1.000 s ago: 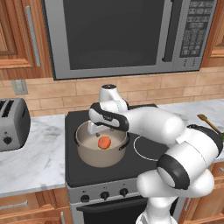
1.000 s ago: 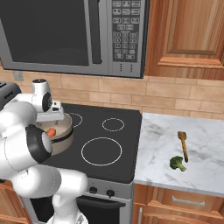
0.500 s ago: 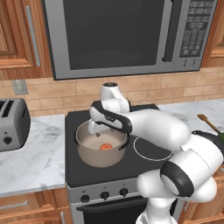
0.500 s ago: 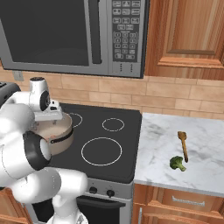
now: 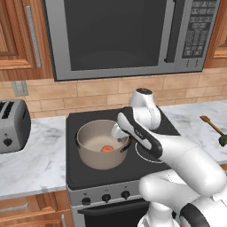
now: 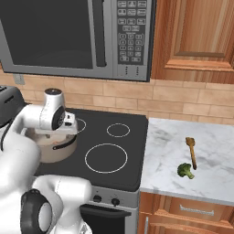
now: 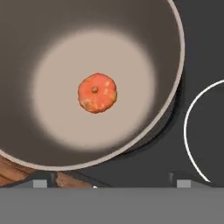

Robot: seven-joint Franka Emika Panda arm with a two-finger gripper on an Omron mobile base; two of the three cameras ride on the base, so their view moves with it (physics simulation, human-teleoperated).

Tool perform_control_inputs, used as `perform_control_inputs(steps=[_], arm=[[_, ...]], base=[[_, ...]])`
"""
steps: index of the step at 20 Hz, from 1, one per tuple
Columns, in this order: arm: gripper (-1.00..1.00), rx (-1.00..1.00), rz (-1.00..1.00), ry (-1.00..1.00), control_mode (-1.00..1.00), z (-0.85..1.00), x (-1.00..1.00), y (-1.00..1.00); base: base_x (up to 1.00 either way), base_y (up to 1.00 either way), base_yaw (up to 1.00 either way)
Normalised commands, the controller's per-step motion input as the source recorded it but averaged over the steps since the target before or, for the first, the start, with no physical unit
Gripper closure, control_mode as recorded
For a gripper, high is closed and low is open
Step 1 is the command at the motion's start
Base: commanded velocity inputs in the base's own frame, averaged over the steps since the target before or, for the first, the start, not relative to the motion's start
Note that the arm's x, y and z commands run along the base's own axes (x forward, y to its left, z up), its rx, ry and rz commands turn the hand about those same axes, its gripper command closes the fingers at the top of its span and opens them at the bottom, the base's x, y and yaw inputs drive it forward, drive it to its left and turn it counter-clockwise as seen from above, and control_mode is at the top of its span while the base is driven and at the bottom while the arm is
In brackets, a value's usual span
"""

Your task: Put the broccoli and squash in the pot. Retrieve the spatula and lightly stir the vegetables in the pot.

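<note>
Orange and round, the squash (image 7: 97, 93) lies loose on the pale smooth floor of our pot (image 5: 88, 156), with a tiny brown dot on top. We see the pot is wide, tan metal, and it sits on the flat black stove (image 5: 91, 178). Our gripper (image 5: 119, 131) hangs just above the pot with its fingers spread wide, holding nothing. Off on the speckled marble counter (image 6: 215, 176) we see the bumpy green broccoli (image 6: 184, 170) just beside the slim wooden spatula (image 6: 191, 151).

The orange-red squash (image 7: 97, 92) lies centred in the beige pot (image 5: 84, 153), while the green broccoli (image 6: 184, 170) sits at the wooden spatula's (image 6: 191, 150) seven o'clock.
</note>
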Motion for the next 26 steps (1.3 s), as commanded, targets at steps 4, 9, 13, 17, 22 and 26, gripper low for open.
perform_control_inputs(steps=[4,9,13,17,22,26], arm=[[-1.0,0.04,-0.09,-0.06,-1.0,0.0,0.0,-1.0],[-1.0,0.03,-0.07,0.0,-1.0,0.0,0.08,-1.0],[-1.0,0.06,-0.1,0.0,-1.0,0.0,0.05,-1.0],[-1.0,0.02,-0.23,0.05,-1.0,-0.04,0.17,-1.0],[-1.0,-0.01,-0.3,0.26,-1.0,-0.02,0.53,-1.0],[-1.0,-0.17,-0.26,0.49,-1.0,-0.02,0.85,-0.94]], base=[[0.0,0.0,0.0],[0.0,0.0,0.0],[0.0,0.0,0.0],[0.0,0.0,0.0],[0.0,0.0,0.0],[0.0,0.0,0.0]])
